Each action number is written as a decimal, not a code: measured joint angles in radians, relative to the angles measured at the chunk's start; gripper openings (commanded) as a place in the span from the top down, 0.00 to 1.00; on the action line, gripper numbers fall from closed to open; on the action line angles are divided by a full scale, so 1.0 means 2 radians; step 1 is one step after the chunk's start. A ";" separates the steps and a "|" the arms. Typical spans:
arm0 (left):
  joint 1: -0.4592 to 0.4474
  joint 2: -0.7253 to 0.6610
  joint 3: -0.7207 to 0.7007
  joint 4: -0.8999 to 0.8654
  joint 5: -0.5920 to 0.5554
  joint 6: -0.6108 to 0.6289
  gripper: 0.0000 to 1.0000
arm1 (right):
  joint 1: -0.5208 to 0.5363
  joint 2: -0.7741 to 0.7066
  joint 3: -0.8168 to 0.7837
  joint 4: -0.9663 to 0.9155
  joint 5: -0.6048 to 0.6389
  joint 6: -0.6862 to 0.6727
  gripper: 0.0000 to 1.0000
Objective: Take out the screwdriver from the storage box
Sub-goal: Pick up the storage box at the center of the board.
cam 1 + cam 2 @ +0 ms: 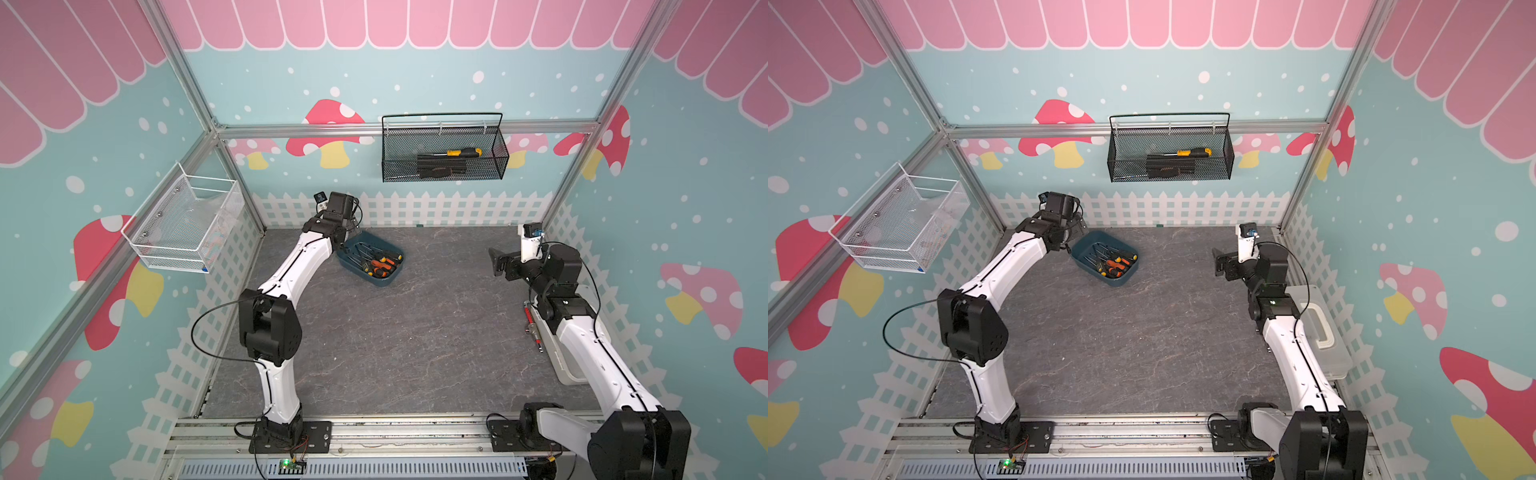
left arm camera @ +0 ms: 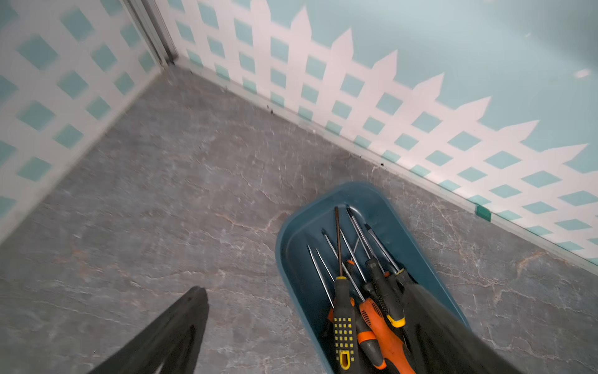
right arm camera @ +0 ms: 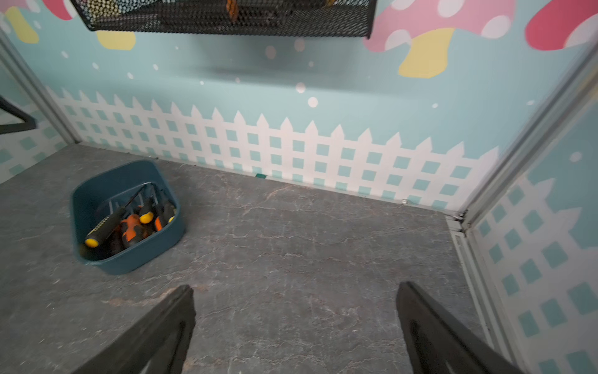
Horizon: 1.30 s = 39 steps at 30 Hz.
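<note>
- The right arm's black elbow (image 1: 636,444) sits closest to the lens, with the arm's base on the metal rail (image 1: 415,432) along the surface's near edge.
- The left arm (image 1: 286,266) rises from the same rail and reaches to the far-left part of the grey surface (image 1: 395,340).
- The left gripper (image 2: 305,291) hangs over the storage box (image 1: 361,275) with its fingers spread wide. In the left wrist view, 1 finger (image 2: 181,327) is outside the box above bare surface and the other finger (image 2: 449,336) is over the handles inside it. They clasp nothing, and I cannot tell whether that finger touches a handle.
- The storage box stands on the surface near its far edge, left of the middle, turned askew.
- The screwdrivers (image 1: 380,264) lie bunched inside the box, with black, orange and yellow handles at the end away from the far-left corner and shafts pointing towards that corner.
- The right gripper (image 3: 296,286) is raised near the right edge, well apart from the box. Its 2 fingers stand wide apart with only bare surface between them, and it holds nothing.
- A translucent case (image 1: 1325,332) lies along the right edge, partly under the right arm.
- A black mesh basket (image 1: 442,166) hangs on the back wall with a yellow-handled tool (image 1: 463,152) inside.
</note>
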 measured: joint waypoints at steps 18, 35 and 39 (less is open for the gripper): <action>0.022 0.082 0.018 -0.046 0.048 -0.110 0.21 | 0.033 0.093 0.018 -0.091 -0.094 -0.003 0.01; 0.029 0.153 0.067 -0.056 0.064 -0.114 0.44 | 0.043 0.099 0.058 -0.118 -0.116 -0.010 0.08; 0.029 0.158 0.073 -0.057 0.064 -0.114 0.51 | 0.043 0.106 0.060 -0.122 -0.119 -0.010 0.10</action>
